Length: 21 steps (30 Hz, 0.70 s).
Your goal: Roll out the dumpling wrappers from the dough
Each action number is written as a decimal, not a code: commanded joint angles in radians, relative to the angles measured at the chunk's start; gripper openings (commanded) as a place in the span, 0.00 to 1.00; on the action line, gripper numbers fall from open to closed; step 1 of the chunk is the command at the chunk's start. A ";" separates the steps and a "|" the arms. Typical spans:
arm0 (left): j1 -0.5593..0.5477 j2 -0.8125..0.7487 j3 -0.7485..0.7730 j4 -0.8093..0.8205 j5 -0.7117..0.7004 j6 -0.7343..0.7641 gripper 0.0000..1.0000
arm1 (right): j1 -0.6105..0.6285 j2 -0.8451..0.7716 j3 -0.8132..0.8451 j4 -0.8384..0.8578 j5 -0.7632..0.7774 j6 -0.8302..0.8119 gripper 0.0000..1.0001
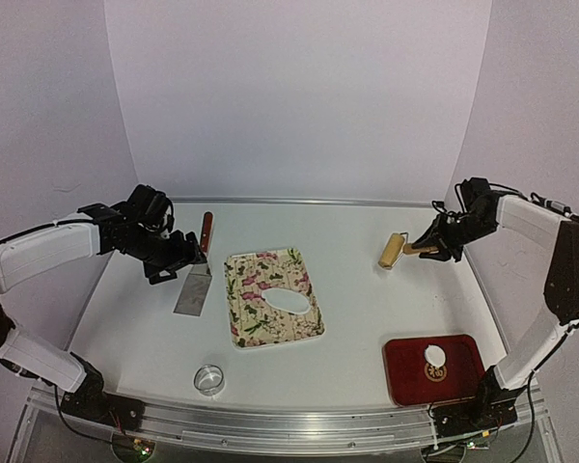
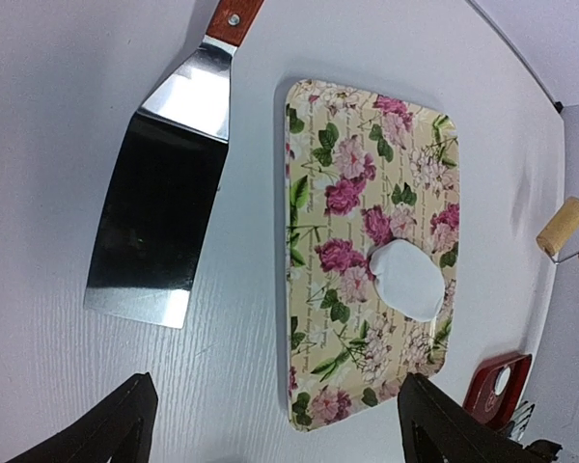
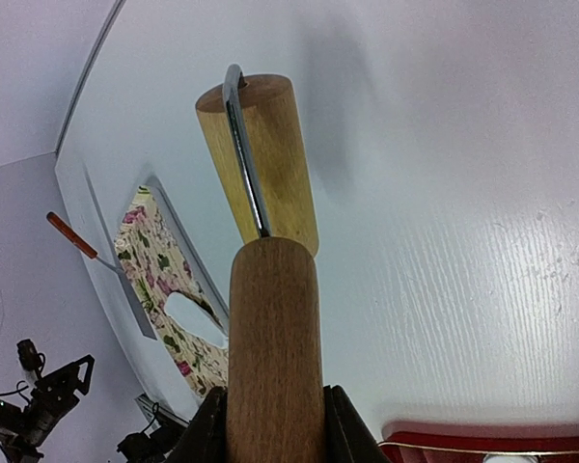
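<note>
left gripper [image 2: 277, 405]: fingers spread wide with nothing between them. It hangs low over the table [image 1: 367, 318], just short of the spatula's blade and touching neither blade nor tray.
right gripper [image 3: 275, 424]: pinched on the wooden handle of the rolling pin [image 3: 259, 159], with the drum pointing away from the wrist. I cannot tell whether the drum rests on the table or hangs just above it.
why the grip: holding it by the handle probably leaves the drum free to turn on its wire yoke.
spatula [image 2: 159, 222]: flat on the table just left of the floral tray, with its red-brown handle toward the far side. It is likely kept there so the blade can slide under a cut disc.
floral tray [image 1: 246, 323]: sits mid-table between the arms, turned a little askew. It holds only the dough sheet [image 1: 288, 301], a white oval toward its right half.
red tray [image 1: 463, 381]: at the near right, beside the right arm's base and well apart from the floral tray. One dumpling wrapper [image 1: 435, 358] lies in it, small and round, so this looks like the place for finished pieces.
ring cutter [image 1: 209, 378]: stands alone near the front edge with nothing inside it.
step in hand: probably carrying the rolling pin over to the dough sheet, which is still well apart from it.
</note>
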 commanded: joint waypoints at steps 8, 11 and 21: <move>0.004 0.039 -0.052 0.005 0.114 0.025 0.88 | 0.004 0.026 -0.092 0.119 -0.022 -0.057 0.00; 0.004 0.055 -0.054 -0.008 0.132 0.054 0.87 | 0.002 0.029 -0.108 0.117 0.011 -0.062 0.03; 0.004 0.056 -0.108 -0.061 0.146 0.107 0.85 | 0.003 0.069 -0.142 0.112 0.119 -0.113 0.27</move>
